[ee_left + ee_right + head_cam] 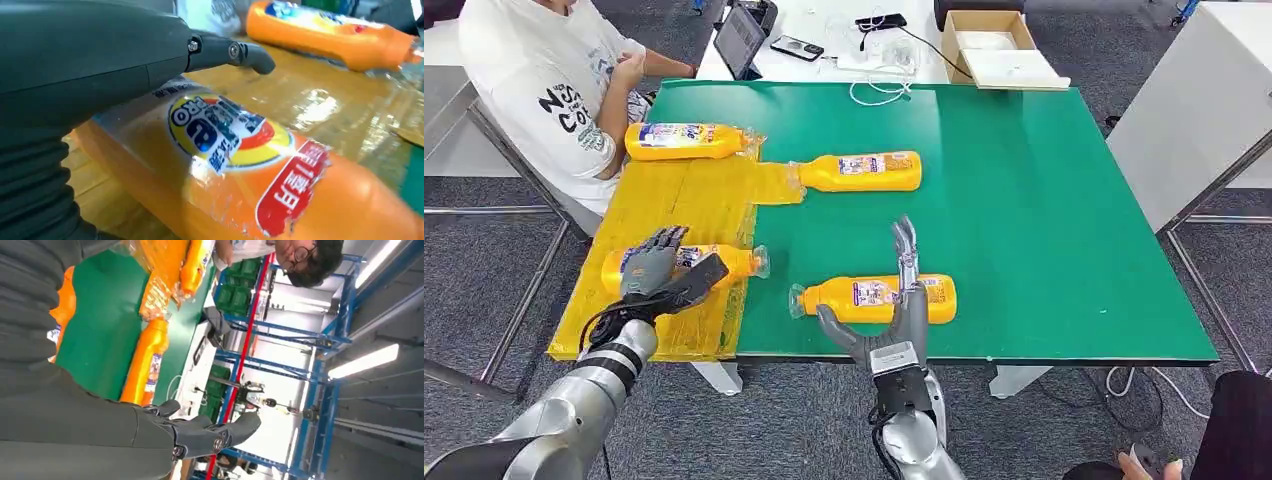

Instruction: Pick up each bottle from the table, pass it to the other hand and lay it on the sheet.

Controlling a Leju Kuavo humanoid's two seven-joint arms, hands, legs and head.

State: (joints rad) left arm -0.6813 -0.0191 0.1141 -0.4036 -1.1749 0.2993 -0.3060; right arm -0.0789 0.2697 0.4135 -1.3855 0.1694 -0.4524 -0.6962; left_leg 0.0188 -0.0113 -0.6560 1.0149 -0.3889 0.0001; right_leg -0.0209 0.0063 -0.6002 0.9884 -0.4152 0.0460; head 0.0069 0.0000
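One bottle [879,296] lay sideways just past right hand [894,320], which was spread, holding nothing; left hand [664,272] moved open just above sheet bottle [724,262].

Orange bottles [875,294], yellow sheet [684,205], green table [1044,200]

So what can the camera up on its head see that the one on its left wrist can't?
Head view alone: the whole green table, four orange bottles, the right hand over the near bottle on the green, a seated person.

Left wrist view alone: the label close up.

Both: the left hand over a bottle on the yellow sheet.
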